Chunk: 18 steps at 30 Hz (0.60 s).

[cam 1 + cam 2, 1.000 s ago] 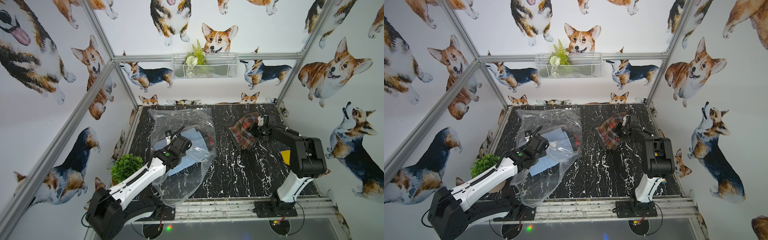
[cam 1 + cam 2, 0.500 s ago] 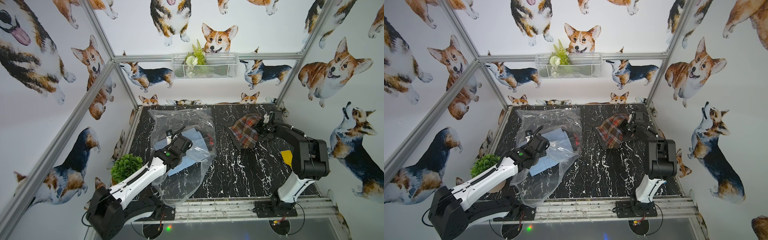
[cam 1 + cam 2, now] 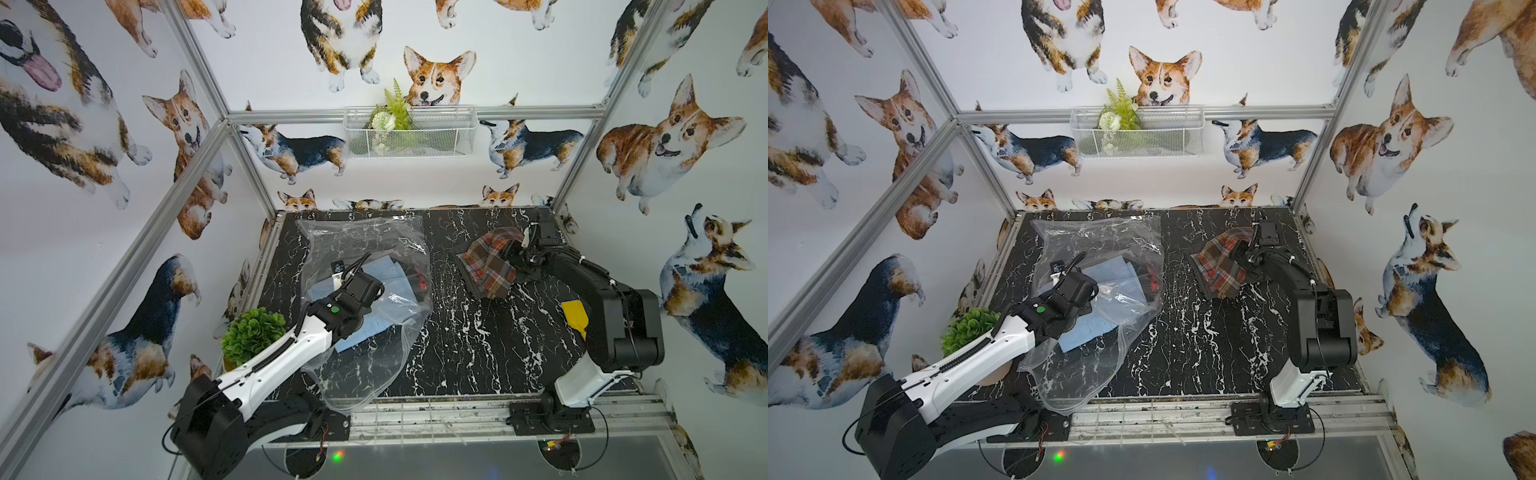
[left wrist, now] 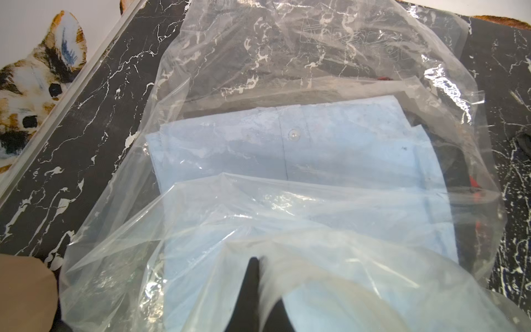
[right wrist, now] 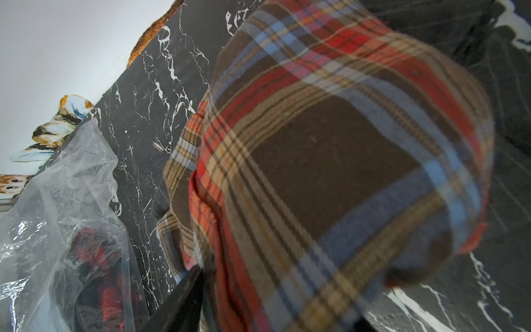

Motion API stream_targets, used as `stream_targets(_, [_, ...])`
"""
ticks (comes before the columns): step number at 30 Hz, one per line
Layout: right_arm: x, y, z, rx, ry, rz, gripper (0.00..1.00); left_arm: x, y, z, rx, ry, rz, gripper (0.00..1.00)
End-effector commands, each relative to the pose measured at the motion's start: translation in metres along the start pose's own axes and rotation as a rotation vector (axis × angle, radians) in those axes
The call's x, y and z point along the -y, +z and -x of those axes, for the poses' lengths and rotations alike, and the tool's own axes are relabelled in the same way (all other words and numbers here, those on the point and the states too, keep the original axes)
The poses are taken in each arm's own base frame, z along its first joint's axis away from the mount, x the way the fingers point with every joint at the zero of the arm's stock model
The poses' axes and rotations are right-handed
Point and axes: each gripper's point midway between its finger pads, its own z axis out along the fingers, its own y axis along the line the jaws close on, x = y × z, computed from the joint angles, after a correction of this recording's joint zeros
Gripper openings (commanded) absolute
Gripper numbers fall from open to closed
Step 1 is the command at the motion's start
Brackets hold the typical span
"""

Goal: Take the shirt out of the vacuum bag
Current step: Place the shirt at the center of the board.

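The vacuum bag [image 3: 361, 241] [image 3: 1100, 237] lies crumpled on the left half of the black marble table. A folded light blue shirt [image 4: 316, 149] [image 3: 390, 278] and a dark red garment [image 5: 97, 258] are inside it. My left gripper [image 4: 255, 267] is shut on a fold of the bag's clear film above the blue shirt. A brown, red and blue plaid shirt [image 3: 488, 264] [image 3: 1221, 262] [image 5: 330, 161] lies heaped outside the bag at the back right. My right gripper [image 3: 513, 249] [image 5: 280, 296] is against it, open, its jaws wide apart with plaid cloth between them.
A potted green plant [image 3: 251, 332] stands at the left edge beside my left arm. A dark striped cloth [image 5: 502, 86] lies under the plaid shirt. A yellow object [image 3: 575, 313] sits by my right arm. A wire basket [image 3: 409, 133] hangs on the back wall.
My right gripper moved a little toward the back right with the plaid shirt, then its jaws spread apart. My left gripper stayed still, shut on the bag.
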Motion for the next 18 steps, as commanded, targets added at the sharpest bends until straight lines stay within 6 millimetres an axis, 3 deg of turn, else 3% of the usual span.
stream_targets(1, [0.002,-0.015,-0.002,0.032,0.056,0.005,0.62,-0.001,-0.002,0.004,0.017,-0.001,0.006,0.00])
stream_targets(10, [-0.012,-0.096,-0.012,0.150,0.045,0.064,0.67,0.014,0.010,-0.004,-0.030,-0.004,-0.020,0.00])
stream_targets(14, [-0.049,-0.129,-0.043,0.136,-0.003,0.206,0.67,0.040,0.009,0.013,-0.017,-0.037,-0.067,0.00])
stream_targets(18, [-0.087,-0.149,-0.094,0.075,-0.088,0.334,0.68,0.067,0.012,0.030,-0.008,-0.057,-0.101,0.00])
